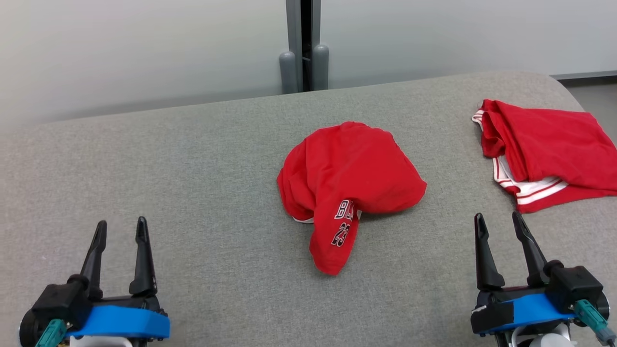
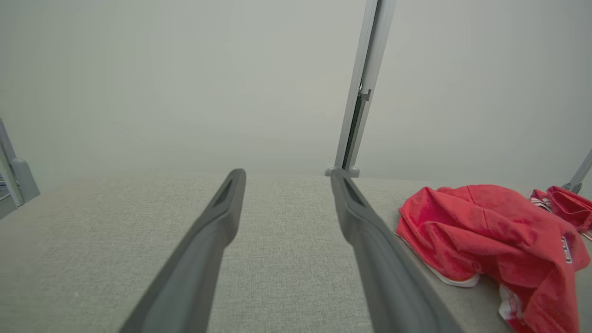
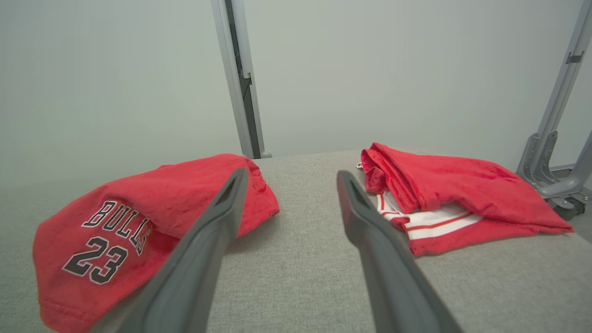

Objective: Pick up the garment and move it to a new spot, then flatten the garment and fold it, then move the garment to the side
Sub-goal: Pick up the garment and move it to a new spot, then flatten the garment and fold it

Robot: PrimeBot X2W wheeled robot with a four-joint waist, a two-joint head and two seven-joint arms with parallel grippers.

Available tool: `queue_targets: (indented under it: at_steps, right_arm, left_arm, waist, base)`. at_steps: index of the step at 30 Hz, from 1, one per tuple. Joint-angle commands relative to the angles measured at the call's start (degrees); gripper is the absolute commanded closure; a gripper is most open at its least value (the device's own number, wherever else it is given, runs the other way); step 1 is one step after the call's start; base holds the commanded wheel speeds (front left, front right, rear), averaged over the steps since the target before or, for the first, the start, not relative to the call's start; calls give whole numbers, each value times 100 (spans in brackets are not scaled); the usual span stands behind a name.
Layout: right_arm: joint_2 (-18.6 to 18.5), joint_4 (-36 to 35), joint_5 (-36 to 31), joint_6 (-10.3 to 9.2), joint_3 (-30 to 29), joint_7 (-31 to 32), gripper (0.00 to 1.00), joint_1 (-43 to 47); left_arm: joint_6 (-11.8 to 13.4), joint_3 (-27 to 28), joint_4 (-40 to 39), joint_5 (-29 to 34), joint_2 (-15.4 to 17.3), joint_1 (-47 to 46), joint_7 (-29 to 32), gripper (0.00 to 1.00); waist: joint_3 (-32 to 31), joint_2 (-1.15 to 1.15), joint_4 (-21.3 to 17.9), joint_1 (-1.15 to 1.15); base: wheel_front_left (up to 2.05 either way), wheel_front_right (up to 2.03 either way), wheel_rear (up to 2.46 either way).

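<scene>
Your left pincer (image 1: pixel 120 224) and right pincer (image 1: pixel 499 214) stand apart, empty. The crumpled Bulls 23 jersey (image 1: pixel 347 183) lies ahead, between them. Pinch several bunched layers and flattening may fail; stray right and you could snag the folded striped garment (image 1: pixel 544 154).

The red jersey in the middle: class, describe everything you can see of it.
The red jersey looks like soft cloth, crumpled into a rounded heap with one flap trailing toward the robot. That flap bears BULLS and 23 in black edged white; white trim peeks out underneath. It lies on the grey fabric surface.
</scene>
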Motion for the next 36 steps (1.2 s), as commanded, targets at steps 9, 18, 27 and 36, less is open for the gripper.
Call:
queue_targets:
  at_steps: [9,18,27,36]
  right_arm:
    - [5,123,49,-4,-3,-11,0,162]
    - [5,192,69,-3,38,-11,0,135]
    - [6,197,-308,-3,-44,-11,0,-522]
    - [-240,1167,-870,-4,-197,250,0,-2218]
  left_arm:
    - [-358,574,-87,422,-381,360,-23,0]
    - [-595,866,-45,675,-570,331,-23,0]
    - [-716,945,-36,821,-649,127,-24,0]
    - [-789,887,-29,878,-682,-180,-24,0]
  waist:
    - [-110,0,133,0]
    - [-120,0,159,0]
    - [77,0,224,0]
    - [532,0,484,0]
  base:
    - [0,0,0]
    - [0,0,0]
    - [0,0,0]
    - [0,0,0]
